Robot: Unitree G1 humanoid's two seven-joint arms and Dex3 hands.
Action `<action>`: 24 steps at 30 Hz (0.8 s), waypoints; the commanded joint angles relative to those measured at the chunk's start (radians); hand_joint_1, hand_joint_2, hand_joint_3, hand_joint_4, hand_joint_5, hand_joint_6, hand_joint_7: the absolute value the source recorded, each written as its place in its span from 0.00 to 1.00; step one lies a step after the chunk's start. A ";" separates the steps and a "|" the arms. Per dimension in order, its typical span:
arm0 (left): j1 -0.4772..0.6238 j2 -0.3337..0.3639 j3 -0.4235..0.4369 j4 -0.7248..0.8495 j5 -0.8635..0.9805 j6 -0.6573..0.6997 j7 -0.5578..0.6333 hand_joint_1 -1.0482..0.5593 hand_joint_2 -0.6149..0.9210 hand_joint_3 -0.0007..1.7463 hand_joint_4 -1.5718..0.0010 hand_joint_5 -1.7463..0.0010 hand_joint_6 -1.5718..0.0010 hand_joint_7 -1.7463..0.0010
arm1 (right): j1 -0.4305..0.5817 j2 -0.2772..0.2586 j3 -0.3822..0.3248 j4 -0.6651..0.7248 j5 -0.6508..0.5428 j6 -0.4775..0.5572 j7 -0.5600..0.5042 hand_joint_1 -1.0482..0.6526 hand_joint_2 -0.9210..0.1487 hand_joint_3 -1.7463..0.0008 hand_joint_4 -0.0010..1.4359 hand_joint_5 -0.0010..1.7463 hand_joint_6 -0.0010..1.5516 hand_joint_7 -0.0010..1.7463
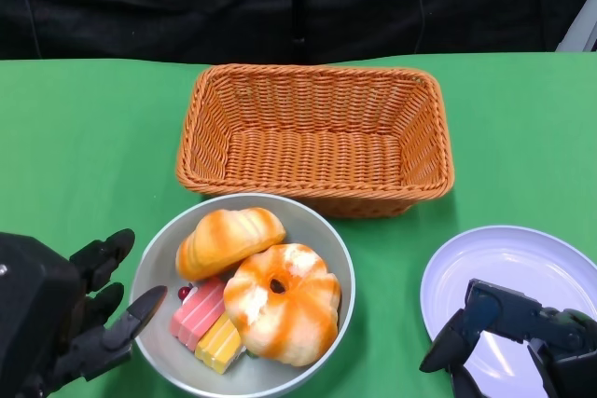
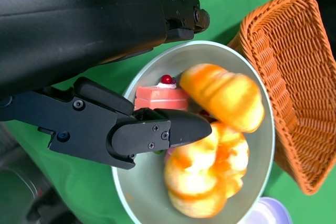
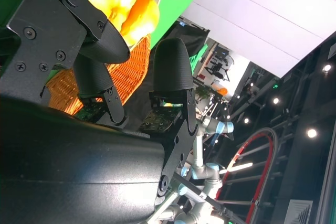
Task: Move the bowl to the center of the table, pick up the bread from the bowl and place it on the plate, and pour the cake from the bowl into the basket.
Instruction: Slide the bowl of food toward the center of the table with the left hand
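- The left hand (image 1: pixel 65 323) is sitting at the near left edge of the table (image 1: pixel 84 137), its fingers spread apart and grasping nothing; one fingertip (image 1: pixel 149 303) is lying just at the near-left rim of the bowl (image 1: pixel 317 221), though whether it is touching cannot be told.
- The right hand (image 1: pixel 508 337) is hovering over the near edge of the plate (image 1: pixel 541 258), fingers apart and holding nothing.
- The grey bowl is sitting near the middle of the table, just in front of the basket (image 1: pixel 317 137) and almost touching its near wall.
- Inside the bowl, a round ring-shaped bread (image 1: pixel 283 303) is filling the near-right part.
- A longer bread roll (image 1: pixel 229 240) is lying at the far-left part, its long axis running left to right and tilting slightly away toward the right.
- Two cake pieces are lying at the near left of the bowl: a pink one (image 1: pixel 198 309) with a red cherry, and a yellow-orange one (image 1: pixel 220 342) beside it.
- The pale plate at the near right is carrying no food.
- The orange wicker basket is standing behind the bowl, its long axis running left to right, with nothing inside.
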 commanded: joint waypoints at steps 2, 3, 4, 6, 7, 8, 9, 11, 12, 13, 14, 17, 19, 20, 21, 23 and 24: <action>0.027 -0.003 0.009 -0.047 -0.006 0.016 -0.021 0.23 1.00 0.28 0.99 0.99 0.96 0.99 | 0.007 -0.004 0.015 -0.020 -0.042 -0.031 0.003 0.60 0.74 0.06 0.53 0.94 0.48 0.75; 0.033 -0.008 0.014 -0.053 -0.022 0.022 -0.032 0.24 1.00 0.29 0.99 1.00 0.97 0.99 | 0.006 -0.004 0.015 -0.018 -0.043 -0.033 0.002 0.60 0.74 0.07 0.53 0.94 0.48 0.75; 0.037 -0.010 0.018 -0.057 -0.032 0.026 -0.039 0.25 1.00 0.29 1.00 1.00 0.97 1.00 | 0.005 -0.004 0.014 -0.017 -0.044 -0.035 0.001 0.60 0.73 0.07 0.53 0.94 0.47 0.75; 0.031 -0.043 0.049 -0.059 -0.100 0.089 -0.050 0.26 1.00 0.30 1.00 1.00 0.97 1.00 | 0.004 -0.003 0.016 -0.020 -0.046 -0.030 0.002 0.59 0.72 0.08 0.53 0.94 0.47 0.75; 0.027 -0.065 0.063 -0.055 -0.133 0.121 -0.049 0.27 1.00 0.30 1.00 1.00 0.98 1.00 | 0.004 -0.001 0.017 -0.023 -0.046 -0.027 0.002 0.59 0.72 0.08 0.53 0.94 0.47 0.76; 0.023 -0.081 0.074 -0.052 -0.161 0.146 -0.048 0.27 1.00 0.30 1.00 1.00 0.98 1.00 | 0.004 0.000 0.018 -0.025 -0.046 -0.026 0.002 0.59 0.72 0.08 0.53 0.94 0.47 0.76; 0.017 -0.094 0.081 -0.049 -0.183 0.170 -0.046 0.26 1.00 0.29 1.00 1.00 0.99 1.00 | 0.004 0.000 0.019 -0.026 -0.047 -0.026 0.002 0.60 0.72 0.07 0.53 0.94 0.47 0.76; 0.002 -0.113 0.092 -0.037 -0.215 0.211 -0.045 0.25 1.00 0.28 1.00 1.00 1.00 1.00 | 0.005 0.001 0.020 -0.026 -0.049 -0.027 0.002 0.59 0.73 0.07 0.53 0.94 0.47 0.76; -0.004 -0.119 0.095 -0.033 -0.224 0.224 -0.045 0.25 1.00 0.28 1.00 1.00 1.00 1.00 | 0.005 0.001 0.020 -0.026 -0.049 -0.027 0.002 0.59 0.73 0.07 0.53 0.94 0.47 0.76; -0.008 -0.121 0.098 -0.032 -0.229 0.232 -0.044 0.24 1.00 0.28 1.00 1.00 1.00 1.00 | 0.005 0.001 0.021 -0.026 -0.049 -0.027 0.002 0.59 0.73 0.07 0.53 0.94 0.47 0.76; -0.010 -0.122 0.100 -0.032 -0.231 0.238 -0.043 0.24 1.00 0.28 1.00 1.00 1.00 1.00 | 0.005 0.001 0.021 -0.026 -0.049 -0.027 0.002 0.59 0.73 0.07 0.53 0.95 0.47 0.77; -0.035 -0.139 0.098 -0.018 -0.242 0.265 -0.036 0.24 1.00 0.28 1.00 1.00 1.00 1.00 | 0.006 0.002 0.022 -0.025 -0.049 -0.028 0.002 0.59 0.73 0.06 0.53 0.95 0.47 0.77; -0.066 -0.159 0.095 0.002 -0.253 0.294 -0.029 0.25 1.00 0.29 1.00 1.00 1.00 1.00 | 0.007 0.003 0.023 -0.023 -0.051 -0.029 0.001 0.59 0.72 0.07 0.53 0.94 0.46 0.77; -0.083 -0.169 0.093 0.012 -0.257 0.308 -0.025 0.25 1.00 0.29 1.00 1.00 1.00 1.00 | 0.007 0.003 0.024 -0.023 -0.050 -0.029 0.000 0.59 0.72 0.07 0.53 0.94 0.46 0.77; -0.092 -0.173 0.092 0.017 -0.258 0.317 -0.023 0.25 1.00 0.29 1.00 1.00 1.00 1.00 | 0.007 0.003 0.024 -0.024 -0.050 -0.028 0.000 0.58 0.72 0.07 0.53 0.94 0.46 0.77; -0.110 -0.188 0.091 0.026 -0.263 0.330 -0.020 0.25 1.00 0.29 1.00 1.00 1.00 1.00 | 0.006 0.004 0.025 -0.024 -0.050 -0.028 0.000 0.58 0.71 0.07 0.53 0.95 0.46 0.77; -0.119 -0.197 0.089 0.028 -0.264 0.335 -0.017 0.26 1.00 0.30 1.00 1.00 1.00 1.00 | 0.005 0.004 0.025 -0.024 -0.050 -0.028 -0.001 0.59 0.71 0.07 0.53 0.95 0.46 0.77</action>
